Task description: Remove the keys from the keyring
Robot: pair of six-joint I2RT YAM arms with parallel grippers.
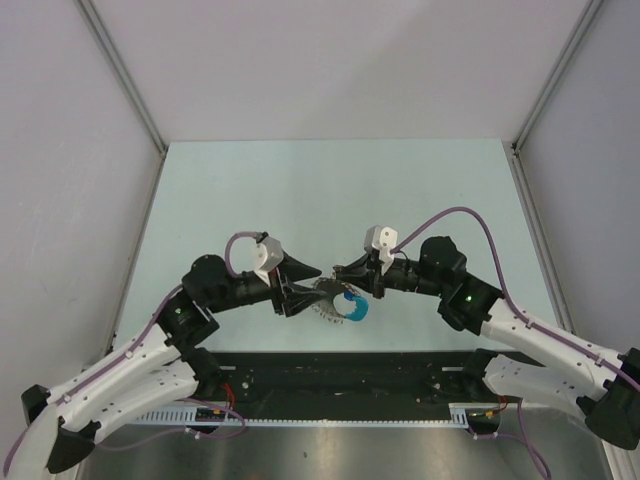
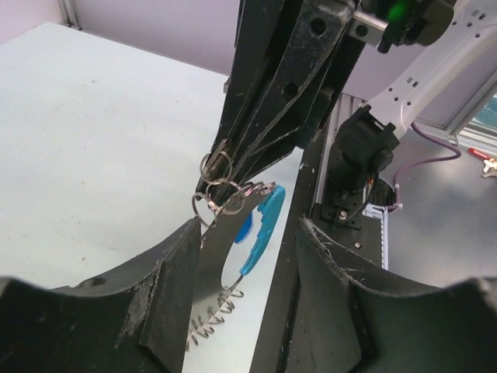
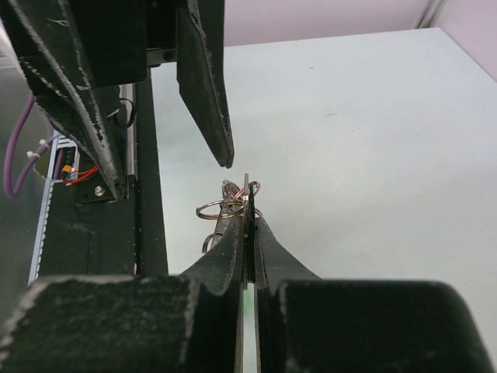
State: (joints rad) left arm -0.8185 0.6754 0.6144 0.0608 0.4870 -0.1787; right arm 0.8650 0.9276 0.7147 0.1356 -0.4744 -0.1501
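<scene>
Step in hand: lining up a second grip. The right gripper (image 3: 247, 211) clamps the keys (image 2: 220, 260) above the table's (image 1: 300, 180) near middle. The left gripper (image 2: 248, 233) straddles them, jaws apart. The next move likely calls for pinching the keyring (image 3: 213, 208) precisely.

so top view: the small bunch of thin flat silvery metal keys (image 1: 325, 300) sits a bit below the middle of the frame, near the bottom edge of the pale flat table (image 1: 300, 190), with the bright blue plastic piece (image 1: 354, 306) on its right side. the black two-finger left gripper (image 1: 310, 287) is just left of the keys, the black two-finger right gripper (image 1: 342, 272) just above and right of them

left wrist view: one key lies between the left fingers (image 2: 167, 287), nearer the left-hand one, the blue plastic piece just right of it, and the tiny thin silvery metal keyring (image 2: 221, 194) above both, at the right gripper's tips

right wrist view: the keyring is just left of the right fingers (image 3: 225, 252), left gripper in the upper left
</scene>
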